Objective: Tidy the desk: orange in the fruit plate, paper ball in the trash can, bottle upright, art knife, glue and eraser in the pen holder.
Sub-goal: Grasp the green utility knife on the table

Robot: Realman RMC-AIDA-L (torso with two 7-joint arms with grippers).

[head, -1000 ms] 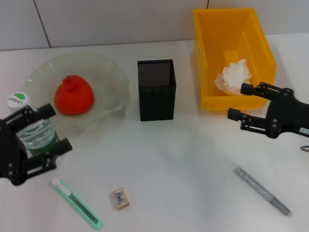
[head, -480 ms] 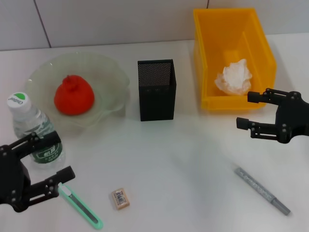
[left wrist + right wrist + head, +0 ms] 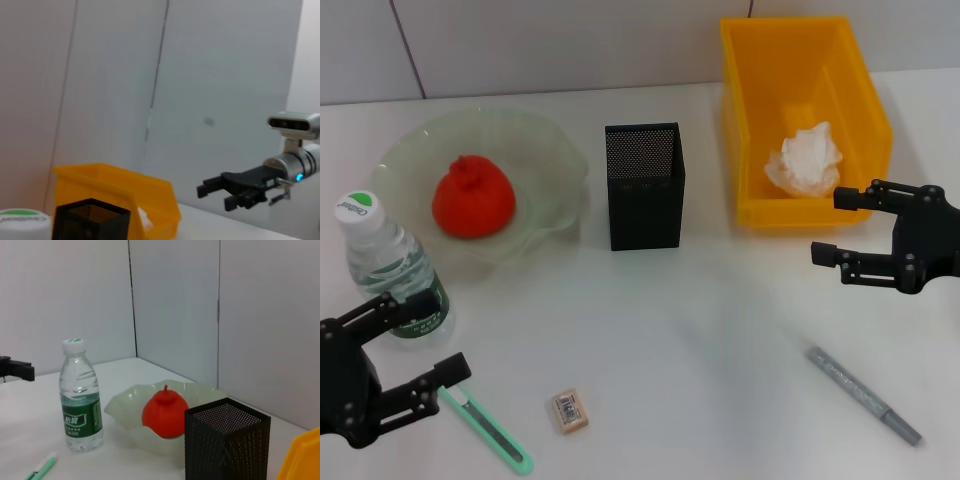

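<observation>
White desk: both pincers gape empty; left pincer (image 3: 408, 338) beside upright bottle (image 3: 390, 268), above art knife (image 3: 480, 430).

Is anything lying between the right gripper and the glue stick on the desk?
Nothing visible. The right gripper, open, hovers in front of the trash can; only bare tabletop separates it from the glue.

You have a clear glossy plastic bottle (image 3: 388, 275) at the left edge, a translucent, shiny glass fruit plate (image 3: 545, 175) at upper left, a matt black mesh pen holder (image 3: 645, 190) at centre, a smooth yellow plastic trash can (image 3: 750, 120) holding crumpled white paper (image 3: 806, 160), all on a smooth white table (image 3: 700, 330).
</observation>
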